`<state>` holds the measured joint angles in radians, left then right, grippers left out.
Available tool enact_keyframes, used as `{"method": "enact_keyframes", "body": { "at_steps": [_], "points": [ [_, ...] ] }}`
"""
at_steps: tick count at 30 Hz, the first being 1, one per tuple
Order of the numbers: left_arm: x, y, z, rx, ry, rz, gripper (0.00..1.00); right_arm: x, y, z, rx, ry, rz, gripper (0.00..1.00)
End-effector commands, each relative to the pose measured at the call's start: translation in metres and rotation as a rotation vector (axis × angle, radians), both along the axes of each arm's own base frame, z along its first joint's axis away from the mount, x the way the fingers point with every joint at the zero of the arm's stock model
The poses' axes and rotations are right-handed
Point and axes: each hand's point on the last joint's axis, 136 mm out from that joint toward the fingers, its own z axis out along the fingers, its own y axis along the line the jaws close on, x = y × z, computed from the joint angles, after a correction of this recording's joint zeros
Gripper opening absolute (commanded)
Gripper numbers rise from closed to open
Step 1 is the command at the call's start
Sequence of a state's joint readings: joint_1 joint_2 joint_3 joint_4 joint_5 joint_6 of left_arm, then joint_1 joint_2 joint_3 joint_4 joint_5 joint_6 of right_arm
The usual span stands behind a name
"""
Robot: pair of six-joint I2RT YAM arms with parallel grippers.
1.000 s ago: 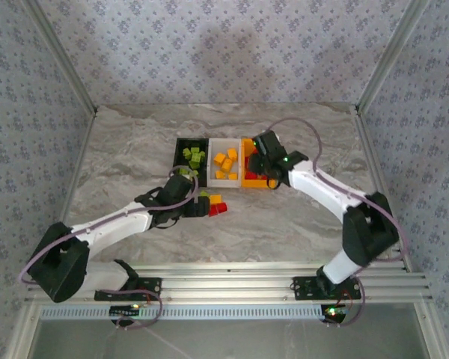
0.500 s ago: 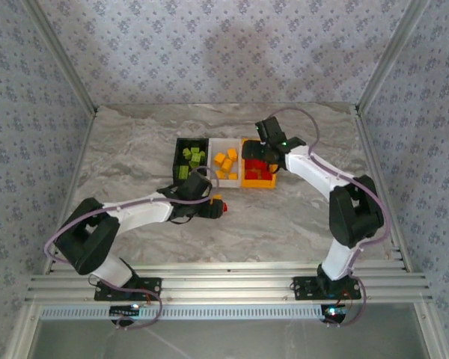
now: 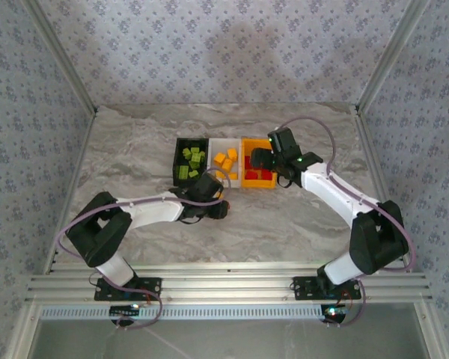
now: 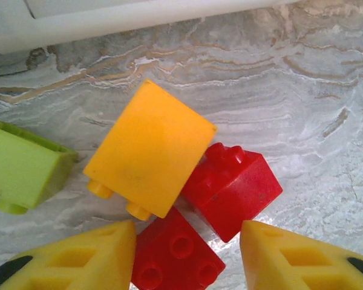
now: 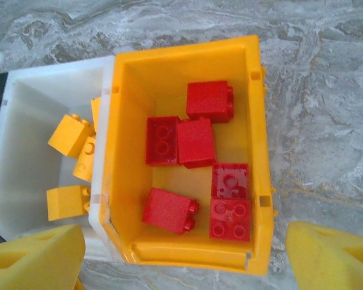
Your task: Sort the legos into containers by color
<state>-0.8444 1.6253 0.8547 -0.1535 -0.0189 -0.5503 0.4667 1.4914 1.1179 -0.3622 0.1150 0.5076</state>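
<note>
Mostly sorted, I judge. Nearest, the left pincer (image 4: pixel 187 264) hangs open and empty over four strays on the desk (image 4: pixel 302 78): a yellow brick (image 4: pixel 150 148), two red bricks (image 4: pixel 233 187) and a green brick (image 4: pixel 21 169) cut off at the edge. Beyond, the right pincer (image 5: pixel 181 257), open and empty, hovers over the orange bin (image 5: pixel 187 60) of reds (image 5: pixel 195 142). The white bin (image 5: pixel 24 121) holds yellows (image 5: pixel 69 136). The black bin (image 3: pixel 176 153) holds greens (image 3: pixel 191 158), too small to count.

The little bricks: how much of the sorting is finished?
Red bricks lie in the orange plastic bin, yellow bricks in the white bin, green bricks in the black bin. The open left gripper straddles a loose red brick; another red, one yellow and one green remain.
</note>
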Motion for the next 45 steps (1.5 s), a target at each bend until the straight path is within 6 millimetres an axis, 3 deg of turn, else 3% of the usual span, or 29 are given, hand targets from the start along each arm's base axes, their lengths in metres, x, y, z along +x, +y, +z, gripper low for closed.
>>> {"method": "enact_keyframes", "body": {
  "at_steps": [1,7,10,13,16,20,23,26,32,34,39,45],
  "points": [
    [-0.032,0.026,-0.029,0.117,0.097,-0.009,0.47,-0.008,0.004,0.008,0.032,-0.018,0.004,0.88],
    [-0.069,0.003,-0.014,0.070,0.117,-0.108,0.47,-0.036,0.011,-0.004,0.028,0.001,0.032,0.88],
    [-0.067,0.007,0.008,0.057,0.069,-0.093,0.51,-0.056,0.023,-0.012,0.033,0.016,0.077,0.88],
    [-0.061,0.012,0.040,-0.015,0.003,-0.043,0.59,-0.080,0.049,-0.026,0.041,0.063,0.187,0.89],
    [-0.052,0.033,0.068,-0.035,-0.076,0.043,0.75,-0.108,0.080,-0.047,0.040,0.112,0.304,0.90],
    [-0.043,0.078,0.089,-0.029,-0.157,0.179,0.97,-0.147,0.118,-0.076,-0.028,0.168,0.450,0.91],
    [-0.042,0.108,0.095,-0.008,-0.190,0.255,0.99,-0.165,0.137,-0.095,-0.080,0.194,0.511,0.92],
    [-0.042,0.130,0.099,0.018,-0.221,0.315,0.99,-0.172,0.150,-0.109,-0.126,0.204,0.536,0.92],
    [-0.042,0.147,0.092,0.053,-0.219,0.384,0.99,-0.172,0.157,-0.134,-0.280,0.219,0.544,0.87],
    [-0.042,0.149,0.090,0.065,-0.216,0.394,0.99,-0.172,0.157,-0.139,-0.313,0.229,0.547,0.80],
    [-0.040,0.150,0.090,0.061,-0.222,0.400,0.99,-0.175,0.156,-0.147,-0.328,0.255,0.554,0.54],
    [-0.037,0.146,0.095,0.043,-0.237,0.396,0.99,-0.179,0.147,-0.133,-0.298,0.236,0.536,0.37]
  ]
}}
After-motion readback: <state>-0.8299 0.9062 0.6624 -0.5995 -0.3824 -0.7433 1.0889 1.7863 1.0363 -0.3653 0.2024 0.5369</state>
